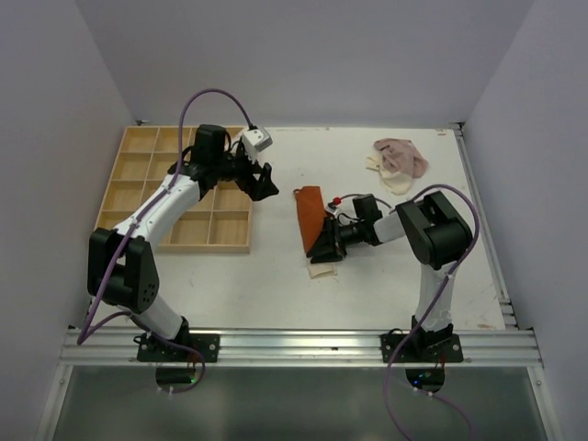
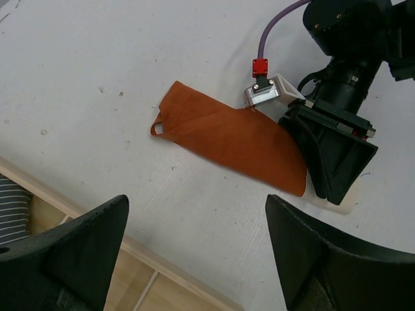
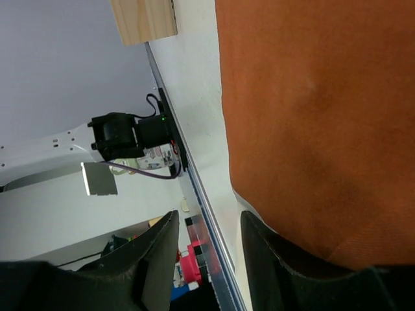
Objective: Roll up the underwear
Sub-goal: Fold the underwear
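The rust-orange underwear [image 1: 310,213] lies flat and folded long in the middle of the table, and also shows in the left wrist view [image 2: 233,139] and the right wrist view [image 3: 318,116]. My right gripper [image 1: 323,246] lies low at its near end, turned on its side and open. Nothing is between its fingers [image 3: 211,217], and one finger [image 3: 279,259] rests against the cloth's edge. My left gripper [image 1: 262,182] hovers open beside the wooden tray, left of the garment, holding nothing [image 2: 198,204]. The pale beige-pink underwear [image 1: 400,161] lies crumpled at the back right.
A wooden compartment tray [image 1: 220,246] stands at the left under my left arm, its rim in the left wrist view [image 2: 162,265]. The rust-orange underwear's pale end [image 1: 322,269] lies under my right gripper. The table's metal edge rail [image 1: 294,347] runs along the front.
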Robot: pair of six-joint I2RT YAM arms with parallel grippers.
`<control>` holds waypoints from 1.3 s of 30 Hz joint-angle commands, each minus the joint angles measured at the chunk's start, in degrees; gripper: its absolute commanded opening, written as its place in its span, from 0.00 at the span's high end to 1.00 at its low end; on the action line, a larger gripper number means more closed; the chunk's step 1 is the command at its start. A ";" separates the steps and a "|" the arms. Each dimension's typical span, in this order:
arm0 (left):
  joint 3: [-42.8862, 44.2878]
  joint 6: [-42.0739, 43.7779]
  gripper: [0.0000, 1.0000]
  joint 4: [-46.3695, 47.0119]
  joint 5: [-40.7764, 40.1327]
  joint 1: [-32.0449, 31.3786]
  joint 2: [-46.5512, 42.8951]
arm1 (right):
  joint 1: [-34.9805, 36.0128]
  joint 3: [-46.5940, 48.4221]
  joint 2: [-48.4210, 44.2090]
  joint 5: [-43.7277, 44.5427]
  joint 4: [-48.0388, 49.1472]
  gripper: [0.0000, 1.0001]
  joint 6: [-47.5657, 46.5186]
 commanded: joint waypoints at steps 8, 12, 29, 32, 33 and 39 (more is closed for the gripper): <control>-0.23 4.98 0.12 -0.49 1.93 0.03 -2.66 | -0.17 23.18 -6.04 2.05 -5.99 0.52 1.42; -1.29 4.90 0.13 0.83 1.76 0.03 -2.58 | -0.43 29.34 0.37 2.75 -5.46 0.52 2.29; 2.05 5.68 0.15 -1.98 -0.18 -0.05 -0.20 | -2.89 39.38 25.96 9.70 11.06 0.53 10.82; 1.88 8.22 0.16 -2.77 0.35 -0.05 -0.20 | -3.07 35.16 23.24 10.84 11.85 0.53 11.00; 1.70 9.54 0.16 -3.55 0.52 -0.23 -0.20 | -2.98 33.84 22.19 11.45 12.29 0.53 11.17; -6.37 27.55 0.22 -6.64 -0.35 -5.05 -5.03 | -2.63 23.46 10.68 13.31 24.33 0.49 21.45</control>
